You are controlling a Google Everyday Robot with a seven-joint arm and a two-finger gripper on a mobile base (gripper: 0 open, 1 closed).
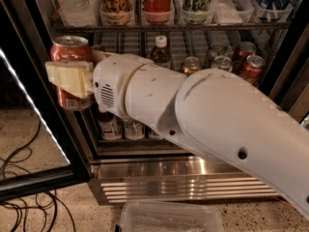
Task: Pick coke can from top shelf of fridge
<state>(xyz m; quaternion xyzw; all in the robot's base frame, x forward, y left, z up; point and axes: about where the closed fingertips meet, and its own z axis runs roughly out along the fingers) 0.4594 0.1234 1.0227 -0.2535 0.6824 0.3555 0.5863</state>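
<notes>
**Coke can pinched and clear of the rack**

The coke can (pixel 69 52) hangs upright in the air outside the fridge (pixel 183 178). It is below the front edge of the top shelf (pixel 169 27), just off that shelf's left corner and in front of the dark door frame. Its silver lid faces up and a barcode patch shows low on the red wall.

The end effector (pixel 71 75) is pinching the can across its middle. One cream finger (pixel 67 77) lies flat over the near side, and the other shows only as a sliver behind the can.

The can is probably thin aluminium: stiff enough while full, but easy to dent under a hard squeeze. Coming out of a cooler, it may also be cold and slick. Mid-height on the round wall is the sensible place to hold it, and the grip sits there, with lid and base both showing.

The white wrist (pixel 120 93) runs nearly level from the can toward the right. The thick forearm (pixel 231 129) slopes down to the lower right, hiding much of the middle racks.

At the shelf's front edge a second red Coca-Cola can (pixel 157 1) stands between a gold can (pixel 116 4) and a green-and-white can (pixel 198 1). A clear bottle (pixel 72 4) stands toward the left corner. Short red cans (pixel 244 62) sit on the rack below, and a clear plastic bin (pixel 169 219) lies on the floor
</notes>
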